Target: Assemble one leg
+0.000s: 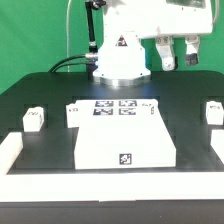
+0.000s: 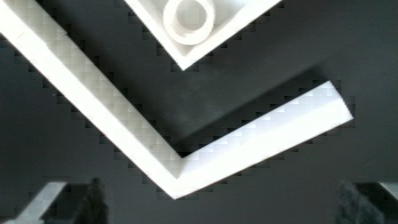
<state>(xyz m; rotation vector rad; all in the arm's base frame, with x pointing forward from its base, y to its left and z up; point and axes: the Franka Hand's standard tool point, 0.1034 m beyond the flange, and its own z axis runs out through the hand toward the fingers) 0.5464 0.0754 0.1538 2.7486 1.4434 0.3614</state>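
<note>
The claw [image 1: 178,58] hangs spread and empty, well above the panel [image 1: 125,140]. The nearest leg [image 1: 213,111] sits on the desk [image 1: 50,95] near the panel, on the exterior view's left. The claw should descend squarely, its fingers straddling the leg's sides.

The table [image 1: 40,95] holds three legs: leg [image 1: 33,118], leg [image 1: 73,113], leg [image 1: 213,111]; one panel [image 1: 122,142]; one marker board [image 1: 115,106].

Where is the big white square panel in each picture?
Exterior view: the panel lies flat in the middle of the table, nearer the camera than the marker board.
Wrist view: only one corner of it shows, with a round socket.
Shared landmark: the white rail edging the table.
</note>
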